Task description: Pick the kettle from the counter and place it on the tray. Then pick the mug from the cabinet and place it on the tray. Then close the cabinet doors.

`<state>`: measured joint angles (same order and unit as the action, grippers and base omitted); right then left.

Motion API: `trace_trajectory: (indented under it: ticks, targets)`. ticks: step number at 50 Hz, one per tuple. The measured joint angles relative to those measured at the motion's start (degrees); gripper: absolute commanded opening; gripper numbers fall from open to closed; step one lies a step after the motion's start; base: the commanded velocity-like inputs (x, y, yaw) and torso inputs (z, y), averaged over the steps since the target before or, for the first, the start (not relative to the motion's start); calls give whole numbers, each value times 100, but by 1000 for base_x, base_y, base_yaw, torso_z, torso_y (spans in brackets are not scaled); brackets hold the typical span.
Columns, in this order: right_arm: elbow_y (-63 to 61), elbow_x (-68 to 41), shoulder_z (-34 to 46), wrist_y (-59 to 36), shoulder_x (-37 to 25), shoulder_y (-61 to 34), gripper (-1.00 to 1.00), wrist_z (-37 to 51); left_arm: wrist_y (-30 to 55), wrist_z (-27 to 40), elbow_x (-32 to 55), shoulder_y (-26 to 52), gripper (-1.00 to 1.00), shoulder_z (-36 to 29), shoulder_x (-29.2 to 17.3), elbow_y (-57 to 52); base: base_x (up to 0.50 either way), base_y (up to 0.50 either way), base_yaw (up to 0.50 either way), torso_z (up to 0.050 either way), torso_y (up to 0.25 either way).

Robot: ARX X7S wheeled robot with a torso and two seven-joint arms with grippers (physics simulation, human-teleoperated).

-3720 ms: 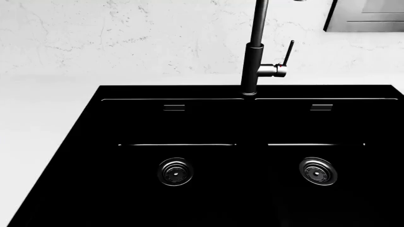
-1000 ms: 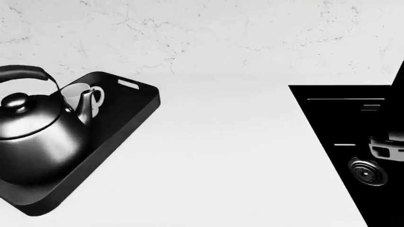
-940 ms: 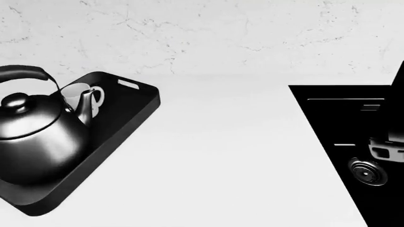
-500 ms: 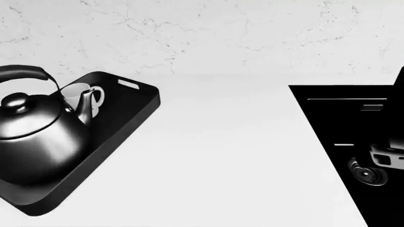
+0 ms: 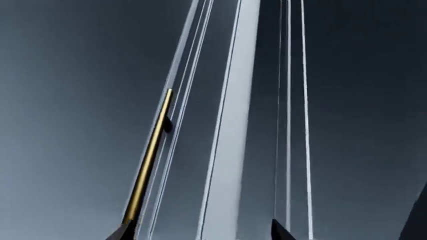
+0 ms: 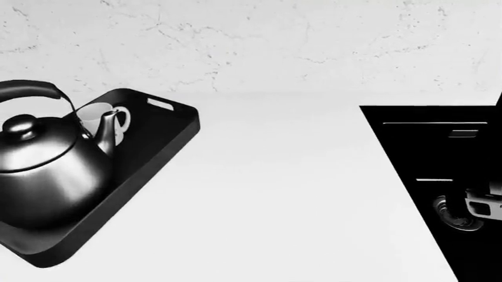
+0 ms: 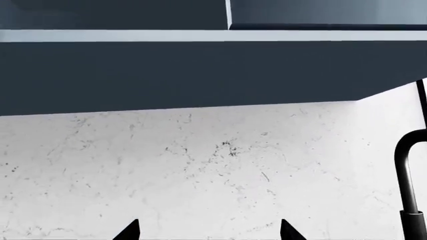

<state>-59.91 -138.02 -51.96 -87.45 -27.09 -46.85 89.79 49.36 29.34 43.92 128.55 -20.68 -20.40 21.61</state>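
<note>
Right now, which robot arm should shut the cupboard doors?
Probably the left. The kettle and mug already sit on the tray. The left gripper faces a cabinet door with a gold handle, while the right gripper faces the marble wall under the cabinet.

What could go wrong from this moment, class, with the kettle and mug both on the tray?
1. The left gripper is close to a cabinet door with a brass handle; a misjudged push might glance off the bar rather than shut the door.
2. The kettle nearly fills the tray, its spout beside the mug; any knock could tip the mug.
3. The head view shows no cabinet, so closing goes unwatched.
</note>
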Motion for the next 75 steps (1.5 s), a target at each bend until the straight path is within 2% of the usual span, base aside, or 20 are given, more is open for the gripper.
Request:
trace_trajectory:
  ticks: [4,11,20,36,56,65,70,75]
  targets:
    - [2,-39,-73,-51,49,30,100,-14,57,-21,-191,163,100,48,293,117,0,0,0,0,0]
    - [4,-109,-206,-136,132,92,100,-55,455,-240,-901,379,100,584,953,-20,0,0,0,0,0]
    - [3,-155,-451,-200,185,217,100,-214,595,70,-855,515,100,690,1301,-215,0,0,0,0,0]
    - [4,-145,-680,-249,224,357,100,-429,4,289,-190,569,100,-24,1465,270,0,0,0,1,0]
    - [13,74,-783,-255,249,503,100,-731,-433,-245,-425,171,100,-1157,1511,457,0,0,0,0,0]
    - [12,-238,-741,-255,215,414,100,-434,-477,-441,-452,-29,100,-1647,1509,573,0,0,0,0,0]
    - [10,-495,-667,-102,-36,198,100,-258,-480,-528,-405,-131,100,-1839,1505,631,0,0,0,0,0]
    - [11,-689,-465,320,-554,-150,100,-151,-494,-568,-460,-178,100,-1938,1494,594,0,0,0,0,0]
